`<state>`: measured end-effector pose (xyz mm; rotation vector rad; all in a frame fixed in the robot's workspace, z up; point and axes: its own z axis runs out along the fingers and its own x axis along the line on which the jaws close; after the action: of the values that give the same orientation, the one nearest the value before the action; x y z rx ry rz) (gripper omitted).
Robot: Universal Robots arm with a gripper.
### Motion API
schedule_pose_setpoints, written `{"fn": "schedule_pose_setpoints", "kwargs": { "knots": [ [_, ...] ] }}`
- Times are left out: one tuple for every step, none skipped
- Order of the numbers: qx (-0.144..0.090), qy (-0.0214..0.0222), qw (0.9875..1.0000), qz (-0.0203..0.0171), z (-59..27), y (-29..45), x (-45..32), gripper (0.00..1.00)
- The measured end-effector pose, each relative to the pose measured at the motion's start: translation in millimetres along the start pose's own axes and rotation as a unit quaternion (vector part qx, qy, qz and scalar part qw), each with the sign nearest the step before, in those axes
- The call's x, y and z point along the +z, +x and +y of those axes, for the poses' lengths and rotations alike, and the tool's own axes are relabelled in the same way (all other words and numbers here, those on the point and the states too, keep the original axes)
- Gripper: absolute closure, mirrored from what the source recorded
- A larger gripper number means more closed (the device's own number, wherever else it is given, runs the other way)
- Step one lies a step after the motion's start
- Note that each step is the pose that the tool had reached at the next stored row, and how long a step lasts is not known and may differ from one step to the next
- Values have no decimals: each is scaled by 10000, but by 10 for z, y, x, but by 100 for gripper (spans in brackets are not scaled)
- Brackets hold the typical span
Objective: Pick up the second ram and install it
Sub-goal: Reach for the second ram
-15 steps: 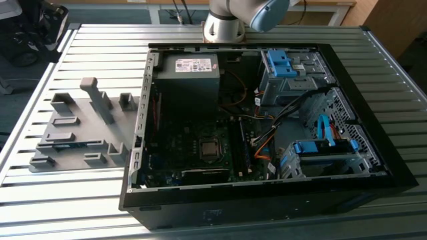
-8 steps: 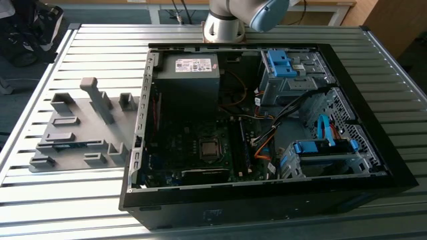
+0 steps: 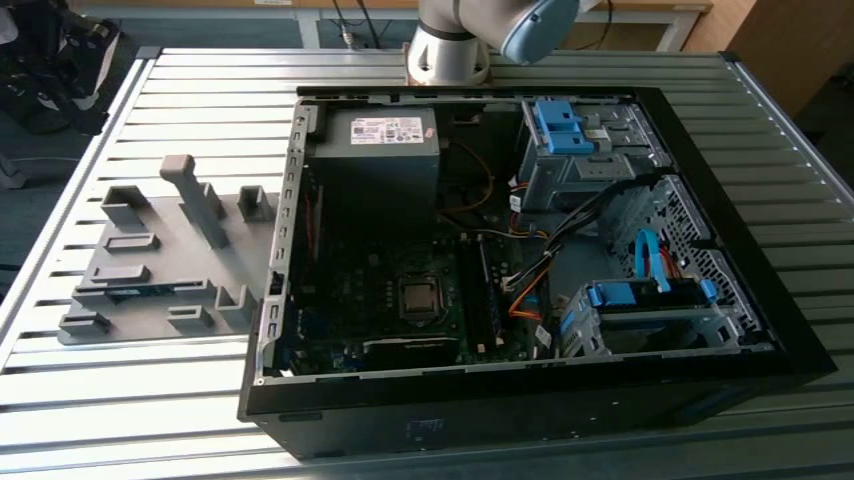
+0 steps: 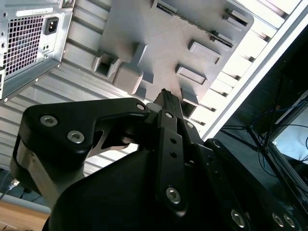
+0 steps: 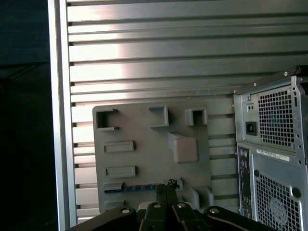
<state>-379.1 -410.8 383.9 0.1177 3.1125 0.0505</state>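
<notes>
I see the pincer (image 5: 166, 185) with its fingers drawn narrow and nothing between them, hanging above the grey holder plate (image 5: 144, 159) on the slatted counter (image 5: 144, 48). The second ram (image 5: 132, 188) lies in a slot along one edge of that plate. The open computer case (image 3: 534, 250) stands just beside the plate.

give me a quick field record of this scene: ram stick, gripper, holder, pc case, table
ram: long thin blue-green memory stick, lying in a slot of the holder plate, not yet picked up
holder: flat grey plastic holder plate with raised blocks
gripper: black metal gripper, fingers together, holding nothing, well above the holder plate
case: open black computer case, on the exterior view's right of the holder plate
table: slatted silver metal table
</notes>
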Motion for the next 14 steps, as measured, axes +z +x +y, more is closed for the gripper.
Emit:
{"fn": "schedule_pose_setpoints", "kwargs": {
  "knots": [
    [0,0,10000,0,-10,2,0,89],
    [0,0,10000,0,-19,6,0,89],
    [1,0,10000,0,-22,12,0,89],
    [0,0,10000,0,-24,17,-1,89],
    [0,0,10000,0,-25,23,-1,89],
    [0,0,10000,0,-26,30,-1,89],
    [0,0,10000,0,-27,38,-1,89],
    [0,0,10000,0,-28,49,-1,89],
    [0,0,10000,0,-29,61,-1,89],
    [0,0,10000,0,-30,74,-1,89],
    [0,0,10000,0,-30,85,-2,89],
    [0,0,10000,0,-31,96,-2,89],
    [0,0,10000,0,-32,105,-2,89],
    [0,0,10000,0,-33,113,-2,89]
  ]
}}
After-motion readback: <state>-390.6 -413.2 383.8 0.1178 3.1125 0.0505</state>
